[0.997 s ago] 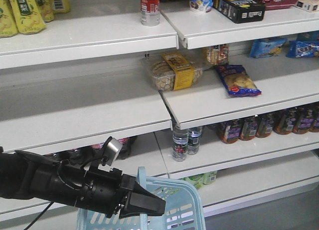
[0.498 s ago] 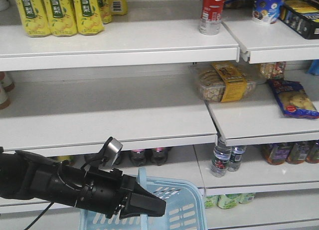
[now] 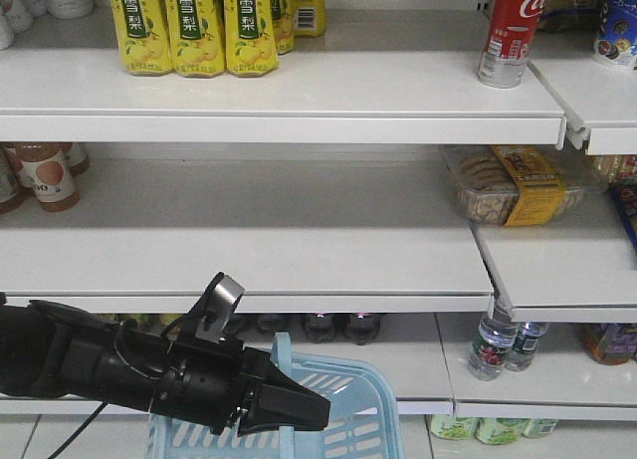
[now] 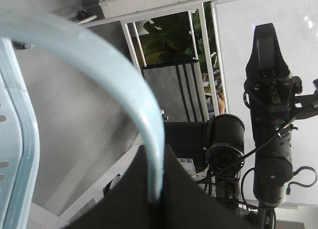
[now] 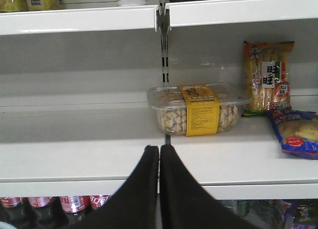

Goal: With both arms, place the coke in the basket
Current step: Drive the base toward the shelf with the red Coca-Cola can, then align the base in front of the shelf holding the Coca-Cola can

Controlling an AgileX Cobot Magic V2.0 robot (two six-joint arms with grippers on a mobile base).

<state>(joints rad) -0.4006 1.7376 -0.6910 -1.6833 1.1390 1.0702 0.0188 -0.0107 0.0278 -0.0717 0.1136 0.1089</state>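
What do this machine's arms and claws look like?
Matt black throughout. The left arm is a chunky tube with thin cables and a silver-faced disc on a stalk; the left gripper is a pointed wedge. The right gripper has two tapered fingers.

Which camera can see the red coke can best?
The exterior front-facing view: the coke can stands upright on the top shelf, at the right. Neither wrist view shows it whole; the left sees the basket handle, the right a snack box and only the can's lower end.

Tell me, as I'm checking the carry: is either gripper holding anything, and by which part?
The left gripper holds the basket by its handle; the right gripper is shut and holds nothing.
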